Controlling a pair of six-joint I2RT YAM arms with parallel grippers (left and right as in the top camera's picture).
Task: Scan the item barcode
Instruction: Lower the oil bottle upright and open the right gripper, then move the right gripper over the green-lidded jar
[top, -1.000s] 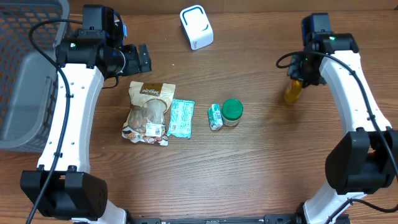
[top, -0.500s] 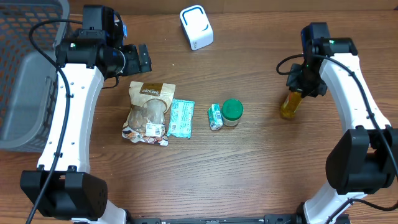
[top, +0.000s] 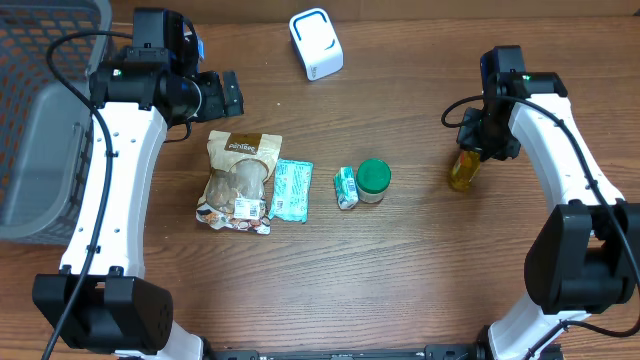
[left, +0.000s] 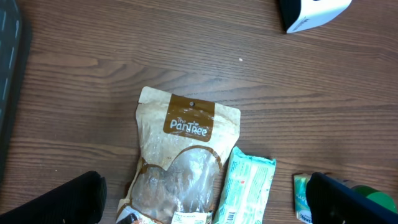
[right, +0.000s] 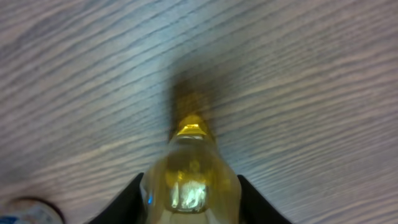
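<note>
A brown wood-grain counter (top: 420, 280) with a smooth, low-sheen finish carries a jar (top: 373, 176) capped in matt green plastic, a crinkled green packet (top: 345, 187) of shiny film touching the jar's left side and a glossy teal film wrapper (top: 291, 190) further left. Beyond the wrapper from the jar lies a pouch (top: 238, 180) of matt kraft-paper look with a shiny clear window, while to the jar's right a translucent yellow bottle (top: 463, 170) gleams, smooth and glossy. Behind the jar sits a smooth white plastic scanner (top: 316, 44), and far to the jar's left a grey plastic mesh basket (top: 40, 120).
</note>
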